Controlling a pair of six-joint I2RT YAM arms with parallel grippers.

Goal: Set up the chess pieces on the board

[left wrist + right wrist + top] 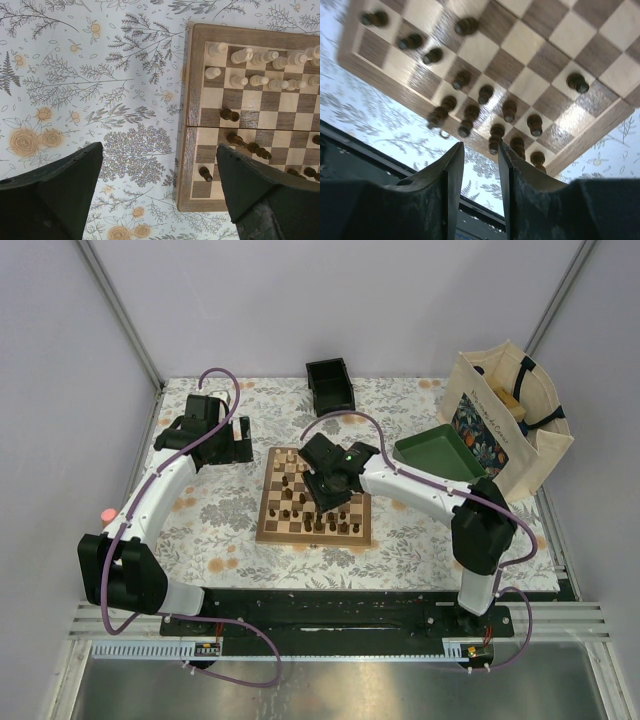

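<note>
Top: we see R gripper [330, 485] over board [265, 536], L gripper [238, 445] off its left edge.
L wrist: fingers wide apart, nothing btw; pale pieces [257, 56] in two rows at one end.
R wrist: fingers narrowly parted, gripping nothing; dark pieces [485, 93] crowd board's edge rows.

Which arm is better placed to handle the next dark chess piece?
Right. The right gripper hangs over the board, dark pieces just ahead; the left gripper sits off the board's left side, above the tablecloth.
</note>
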